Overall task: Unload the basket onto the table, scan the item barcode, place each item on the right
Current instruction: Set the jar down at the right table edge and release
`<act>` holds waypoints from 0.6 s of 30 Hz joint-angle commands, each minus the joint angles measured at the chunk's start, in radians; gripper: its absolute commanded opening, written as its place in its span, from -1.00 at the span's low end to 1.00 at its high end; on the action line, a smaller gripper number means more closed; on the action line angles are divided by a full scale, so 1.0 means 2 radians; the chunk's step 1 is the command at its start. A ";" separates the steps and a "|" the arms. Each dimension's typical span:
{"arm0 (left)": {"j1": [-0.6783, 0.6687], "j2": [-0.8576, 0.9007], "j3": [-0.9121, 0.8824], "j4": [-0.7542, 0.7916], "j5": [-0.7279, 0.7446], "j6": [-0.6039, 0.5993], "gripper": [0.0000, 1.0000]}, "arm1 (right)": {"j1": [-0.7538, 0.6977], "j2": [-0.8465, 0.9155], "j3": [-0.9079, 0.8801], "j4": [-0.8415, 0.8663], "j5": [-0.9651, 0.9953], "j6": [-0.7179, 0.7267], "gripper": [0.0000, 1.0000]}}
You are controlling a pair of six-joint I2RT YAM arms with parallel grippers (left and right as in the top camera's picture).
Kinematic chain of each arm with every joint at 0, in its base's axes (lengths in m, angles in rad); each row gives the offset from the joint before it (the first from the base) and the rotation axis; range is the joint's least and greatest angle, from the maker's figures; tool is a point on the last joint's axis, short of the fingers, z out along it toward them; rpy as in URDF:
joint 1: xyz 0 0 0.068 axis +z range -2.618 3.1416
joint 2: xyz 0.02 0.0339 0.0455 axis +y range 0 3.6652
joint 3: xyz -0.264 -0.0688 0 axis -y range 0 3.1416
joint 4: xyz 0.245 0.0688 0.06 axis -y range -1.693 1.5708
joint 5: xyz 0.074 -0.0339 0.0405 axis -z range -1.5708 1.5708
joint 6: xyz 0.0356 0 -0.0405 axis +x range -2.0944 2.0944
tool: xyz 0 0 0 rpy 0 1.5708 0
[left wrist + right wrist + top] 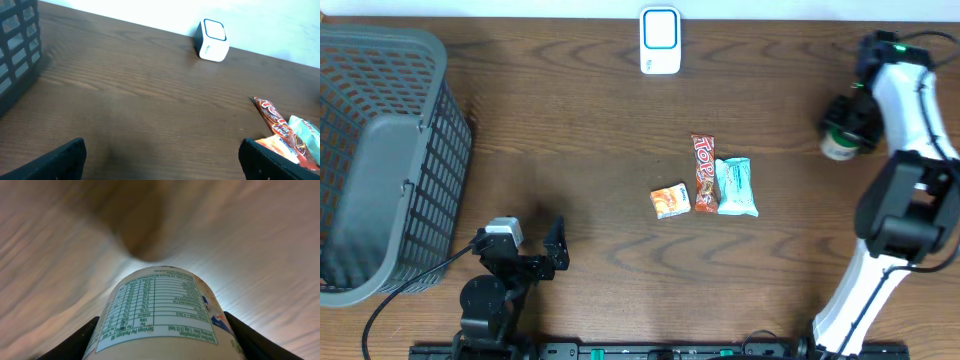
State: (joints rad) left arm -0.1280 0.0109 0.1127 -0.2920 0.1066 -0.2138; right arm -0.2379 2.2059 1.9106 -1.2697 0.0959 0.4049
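Left gripper [165, 166]: nearest the robot's base, on the left, just beside the grey basket [380, 150]. Its jaws are spread wide with nothing between them, and it hangs well above the bare worktop [570, 130].
Snacks mid-worktop: a small orange packet [670, 201], a red bar [704, 172] and a teal packet [736, 187] lie close together. They sit between the two arms and neither gripper touches them.
Right gripper [162, 341]: out at the right side, jaws part-way closed around a white pot [160, 310], one finger on each flank.
Item: the pot, in the right gripper's hold and well apart from the snacks.
Pot's long axis: it runs straight out from the gripper. The printed nutrition table faces the wrist camera and the far end points at the worktop.
Barcode: not visible on the face that shows, so I cannot tell which side carries it.
Height: the soft shadow ahead of the pot suggests it is clear of the worktop, though the wood is too blurred to be sure.
Scanner [660, 40]: farthest away, a white box with a blue-framed face at the middle of the back edge.
Relation that matters: the scanner lies to the robot's left of the pot and a little farther back, well apart.
Arm for the move: the right arm, since it already carries the item.
Likely need: set the pot down at the right side, away from the scanner.
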 commanded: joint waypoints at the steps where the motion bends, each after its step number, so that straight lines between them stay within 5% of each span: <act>1: 0.001 -0.003 -0.007 -0.015 0.007 -0.005 0.96 | -0.066 -0.003 -0.001 0.018 0.019 -0.020 -0.13; 18: 0.001 -0.003 -0.007 -0.015 0.007 -0.005 0.96 | -0.241 0.004 -0.027 0.114 -0.013 -0.023 -0.13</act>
State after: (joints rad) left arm -0.1280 0.0109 0.1127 -0.2924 0.1066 -0.2138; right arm -0.7101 2.2059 1.8919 -1.0641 0.0959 0.3714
